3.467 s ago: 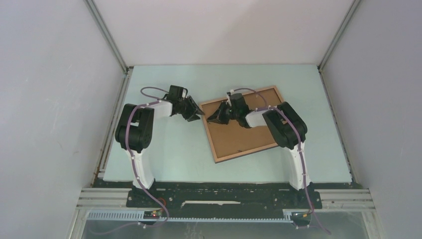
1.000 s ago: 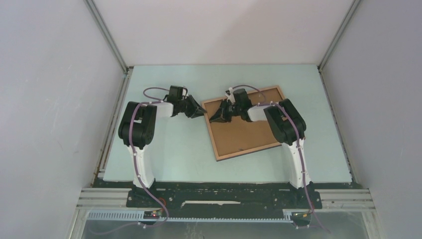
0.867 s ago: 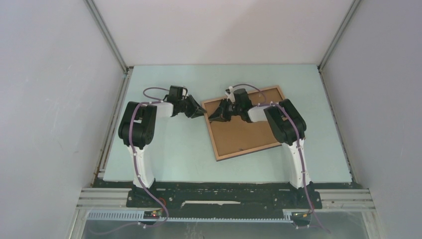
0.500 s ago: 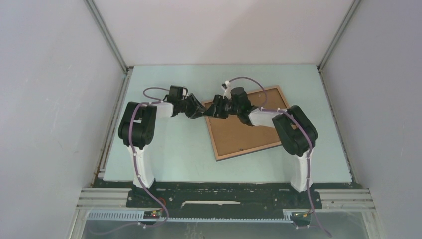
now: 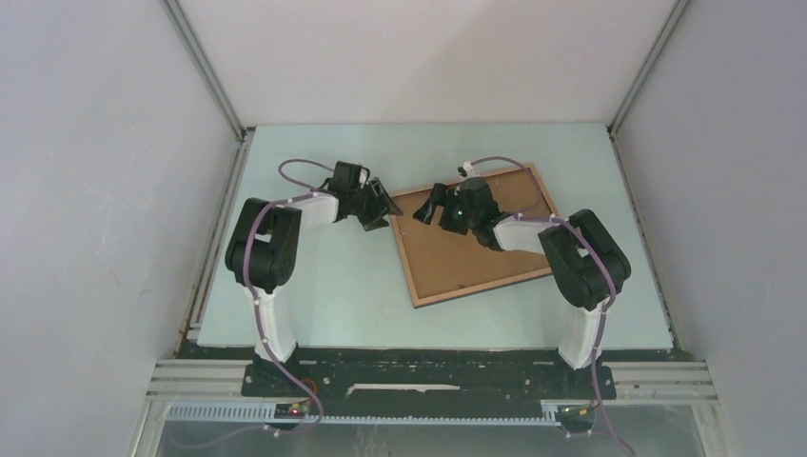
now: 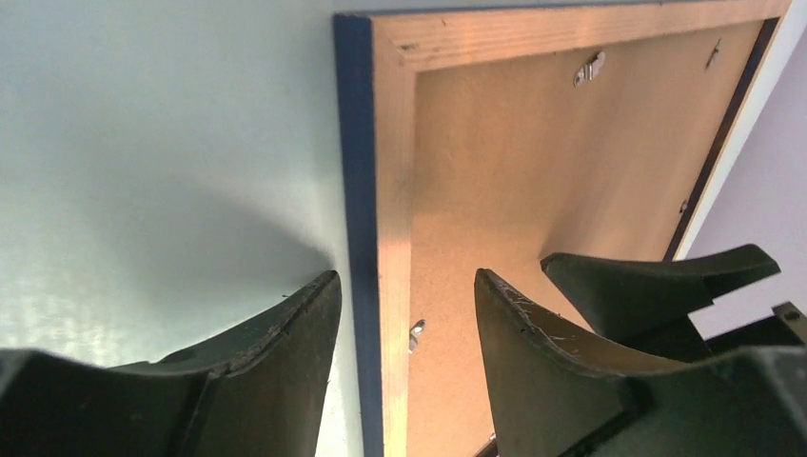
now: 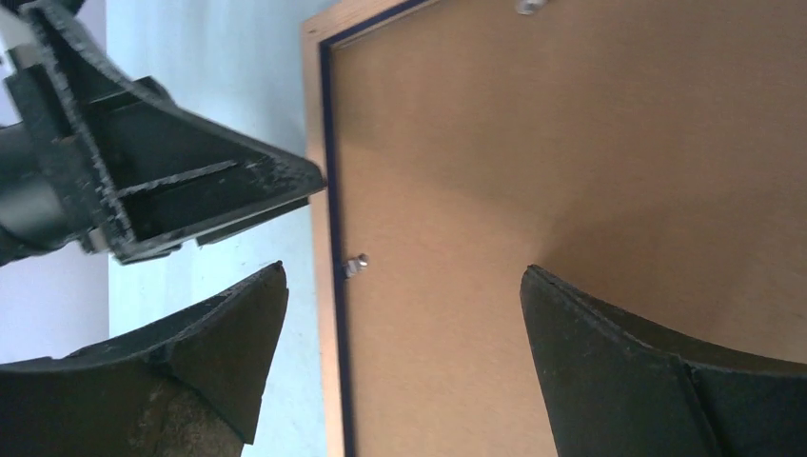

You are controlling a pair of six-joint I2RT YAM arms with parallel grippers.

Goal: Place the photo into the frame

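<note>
Top view: the frame (image 5: 476, 291) lies flat on the counter (image 5: 324, 295), backing board (image 5: 457, 262) up; we cannot see the photo.
Left wrist: the left end effector (image 6: 407, 276) is spread, straddling the frame's edge; we could nudge it askew.
Right wrist: the right end effector (image 7: 404, 269) is spread wide over the frame near that edge; we think the fingers may collide.

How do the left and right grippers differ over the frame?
The right gripper gapes far wider than the left gripper. The left gripper sits by the frame's corner; the right gripper reaches further in over the backing board. Both are open and empty, the same frame rail showing between their fingers.
</note>
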